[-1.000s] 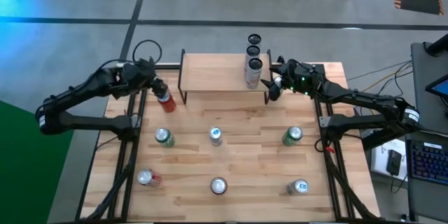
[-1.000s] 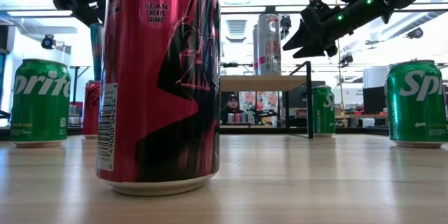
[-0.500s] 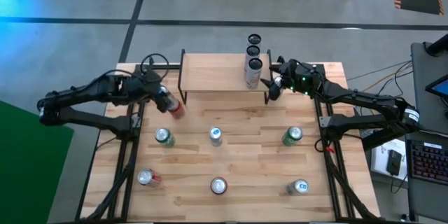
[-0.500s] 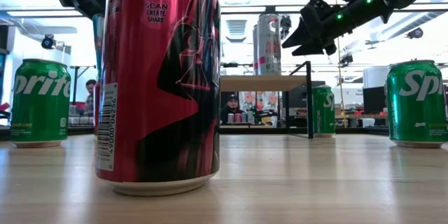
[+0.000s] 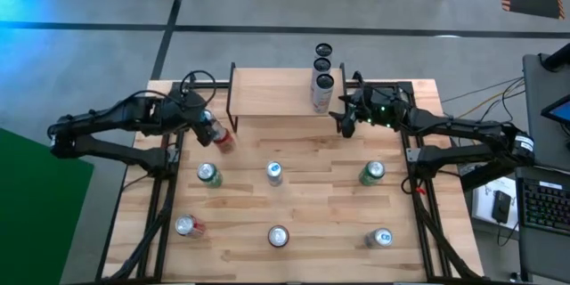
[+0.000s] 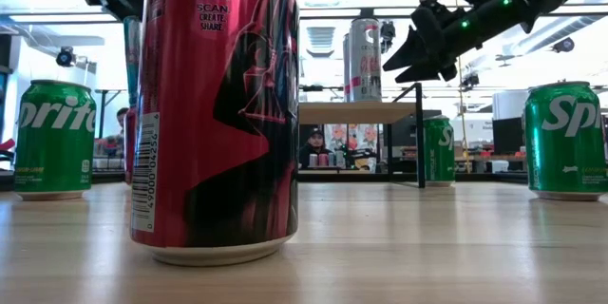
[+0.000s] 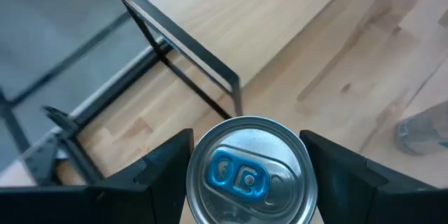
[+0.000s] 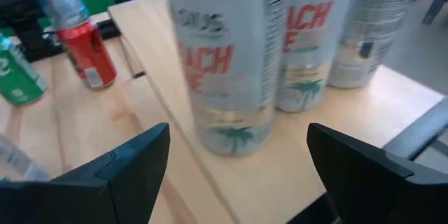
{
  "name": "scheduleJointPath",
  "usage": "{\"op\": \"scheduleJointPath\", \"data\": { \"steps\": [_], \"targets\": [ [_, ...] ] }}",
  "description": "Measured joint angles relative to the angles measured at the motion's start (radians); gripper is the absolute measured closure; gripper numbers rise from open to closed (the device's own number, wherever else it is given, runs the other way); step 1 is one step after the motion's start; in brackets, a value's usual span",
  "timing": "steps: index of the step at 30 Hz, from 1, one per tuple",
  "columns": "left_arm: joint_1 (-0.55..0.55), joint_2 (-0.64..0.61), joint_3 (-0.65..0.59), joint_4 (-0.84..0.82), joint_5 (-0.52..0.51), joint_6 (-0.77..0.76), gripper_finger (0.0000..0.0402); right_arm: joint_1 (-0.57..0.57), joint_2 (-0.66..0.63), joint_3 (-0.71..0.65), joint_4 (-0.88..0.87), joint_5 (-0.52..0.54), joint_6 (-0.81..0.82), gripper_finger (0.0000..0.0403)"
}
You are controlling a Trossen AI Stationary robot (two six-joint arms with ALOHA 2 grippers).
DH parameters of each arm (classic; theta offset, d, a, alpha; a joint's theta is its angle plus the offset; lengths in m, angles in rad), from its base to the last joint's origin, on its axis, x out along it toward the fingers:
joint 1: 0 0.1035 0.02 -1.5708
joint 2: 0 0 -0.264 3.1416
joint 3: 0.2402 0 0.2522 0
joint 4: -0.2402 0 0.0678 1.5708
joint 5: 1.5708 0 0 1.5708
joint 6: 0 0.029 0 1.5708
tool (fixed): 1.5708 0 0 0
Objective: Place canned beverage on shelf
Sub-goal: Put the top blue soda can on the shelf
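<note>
My left gripper (image 5: 210, 126) is shut on a red can (image 5: 221, 137) beside the near left leg (image 7: 210, 77) of the shelf (image 5: 272, 93). The can's silver top (image 7: 250, 171) shows in the left wrist view. The shelf stands on thin black legs at the table's far side. Three tall pale cans (image 5: 321, 87) (image 8: 224, 56) stand in a row on its right end. My right gripper (image 5: 345, 119) is open and empty, just near and right of that row, above the shelf's right end (image 6: 410, 55). My left gripper pinches the red can's side wall just below the top rim (image 7: 192, 182) between its two fingers (image 7: 164, 175), one on each side. The fingers come from above, slanting from the table's left. The can tilts; whether its lower end (image 8: 96, 80) touches the table, I cannot tell.
Six more cans stand on the tabletop in two rows: two green (image 5: 208, 174) (image 5: 371, 174), one pale blue (image 5: 274, 172), and three in the near row (image 5: 278, 236). The near red one fills the low view (image 6: 218, 104). The shelf's left and middle are bare wood.
My left gripper has carried the red can toward the table's near edge and a little to the right, along the shelf's left end, still shut on it. My right gripper has shifted slightly toward the near edge beside the tall cans, staying open.
</note>
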Motion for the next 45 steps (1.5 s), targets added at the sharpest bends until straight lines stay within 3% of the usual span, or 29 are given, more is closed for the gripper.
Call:
{"op": "scheduleJointPath", "data": {
  "steps": [11,16,21,29,31,35,39,45],
  "targets": [
    [0.000,0.035,0.195,0.007,-0.026,0.111,0.0173,0.046,0.000,-0.006,0.003,0.001,0.031,0.0076],
    [-0.010,0.065,0.164,0.016,0.098,0.110,0.0173,0.091,0.000,-0.006,-0.015,0.001,0.084,0.0076],
    [-0.065,0.103,0.109,0.069,0.098,0.110,0.0173,0.176,0.000,-0.009,-0.055,0.014,0.139,0.0076],
    [-0.177,0.113,0.040,0.211,0.060,0.082,0.0173,0.421,0.001,-0.017,-0.117,0.334,0.279,0.0076],
    [-0.192,0.112,0.026,0.266,0.019,0.074,0.0173,0.483,0.012,-0.018,-0.085,0.389,0.316,0.0076],
    [-0.190,0.129,0.006,0.437,0.013,0.080,0.0173,0.577,0.074,-0.016,0.093,0.396,0.309,0.0076],
    [-0.192,0.176,0.005,0.529,0.029,0.082,0.0173,0.647,0.171,0.009,0.228,0.394,0.195,0.0076],
    [-0.199,0.254,0.005,0.627,0.033,0.101,0.0173,0.704,0.321,0.019,0.405,0.499,0.072,0.0076]
  ]
}}
